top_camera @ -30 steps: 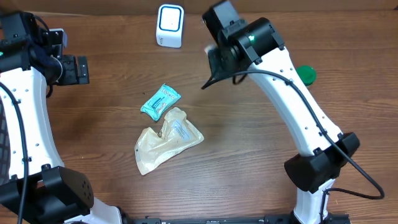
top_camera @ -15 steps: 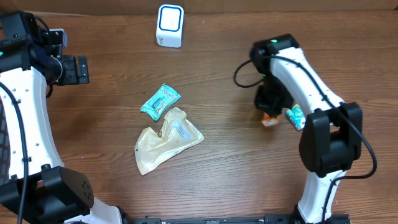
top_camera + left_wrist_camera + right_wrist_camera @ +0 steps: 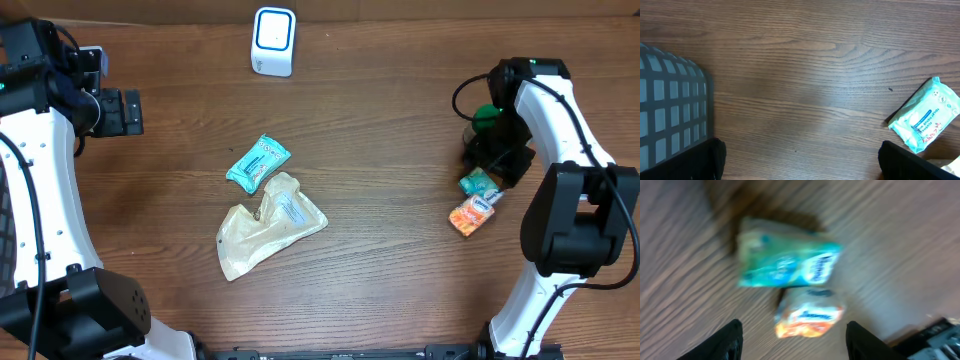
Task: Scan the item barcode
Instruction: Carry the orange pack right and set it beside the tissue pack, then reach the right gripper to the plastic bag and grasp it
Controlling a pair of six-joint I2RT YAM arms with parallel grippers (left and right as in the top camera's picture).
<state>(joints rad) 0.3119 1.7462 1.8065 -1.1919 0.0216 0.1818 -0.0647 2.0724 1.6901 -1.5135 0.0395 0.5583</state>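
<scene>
Currently the orange packet (image 3: 471,214) lies flat on the table (image 3: 400,280) at the right side, touching a teal packet (image 3: 480,183). Over them the right gripper (image 3: 497,155) hovers, fingers spread, holding nothing. Far left, the left gripper (image 3: 800,162) is wide open, empty. White scanner (image 3: 273,41) sits well apart, top centre.

bg: brown wood-grain tbl (image 3: 380,300) | dk grid basket (image 3: 670,110) lower-left, left wrist view | light soft, even

Overhead looks straight down at table (image 3: 400,270); wrist views close, downward; left shares teal packet (image 3: 927,115).
</scene>
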